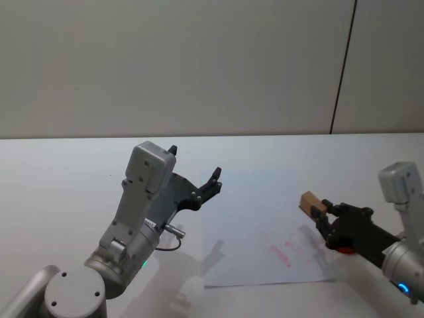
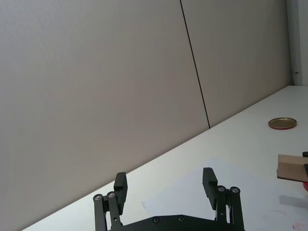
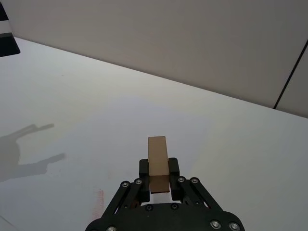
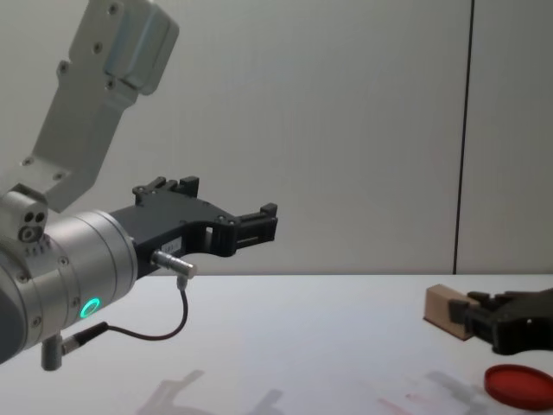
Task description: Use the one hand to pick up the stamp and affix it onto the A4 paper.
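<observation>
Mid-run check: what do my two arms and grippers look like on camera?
Both arms are silver-grey with pale grey boxy housings. The left gripper and right gripper are matte black, two-fingered, with visible screws. The left arm carries a green lit ring and a looping black cable; the right arm a blue light.

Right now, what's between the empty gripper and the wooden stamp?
Only the A4 paper, flat on the table, in the head view. Nothing else sits between the left gripper and the stamp in the right gripper.
</observation>
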`<state>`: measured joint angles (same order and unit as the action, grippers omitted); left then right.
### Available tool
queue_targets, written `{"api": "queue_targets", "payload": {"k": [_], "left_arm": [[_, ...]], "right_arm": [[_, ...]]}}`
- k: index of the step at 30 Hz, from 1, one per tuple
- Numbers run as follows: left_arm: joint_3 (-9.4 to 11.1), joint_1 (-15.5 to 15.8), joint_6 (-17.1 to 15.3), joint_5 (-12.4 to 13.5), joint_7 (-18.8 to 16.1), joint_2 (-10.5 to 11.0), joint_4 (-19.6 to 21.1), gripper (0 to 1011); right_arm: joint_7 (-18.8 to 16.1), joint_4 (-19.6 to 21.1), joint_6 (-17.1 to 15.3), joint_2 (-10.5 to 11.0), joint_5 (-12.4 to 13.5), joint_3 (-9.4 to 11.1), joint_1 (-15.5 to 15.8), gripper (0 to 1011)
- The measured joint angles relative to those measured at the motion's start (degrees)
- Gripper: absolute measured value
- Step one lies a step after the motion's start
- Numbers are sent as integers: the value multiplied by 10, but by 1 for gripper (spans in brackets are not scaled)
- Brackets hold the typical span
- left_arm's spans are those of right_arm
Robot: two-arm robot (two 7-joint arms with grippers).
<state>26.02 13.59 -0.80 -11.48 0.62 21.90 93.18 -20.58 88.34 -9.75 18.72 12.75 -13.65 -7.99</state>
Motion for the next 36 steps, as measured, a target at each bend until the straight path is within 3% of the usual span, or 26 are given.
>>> {"api": "queue_targets", "payload": {"k": [19, 36], "left_arm": [[0, 0, 0, 0, 0, 0, 0, 993], [0, 0, 0, 0, 0, 0, 0, 993]], "right_arm": [[-2, -51, -17, -36, -3, -24, -26, 216], [-6, -84, -23, -51, -18, -39, -38, 216]]}}
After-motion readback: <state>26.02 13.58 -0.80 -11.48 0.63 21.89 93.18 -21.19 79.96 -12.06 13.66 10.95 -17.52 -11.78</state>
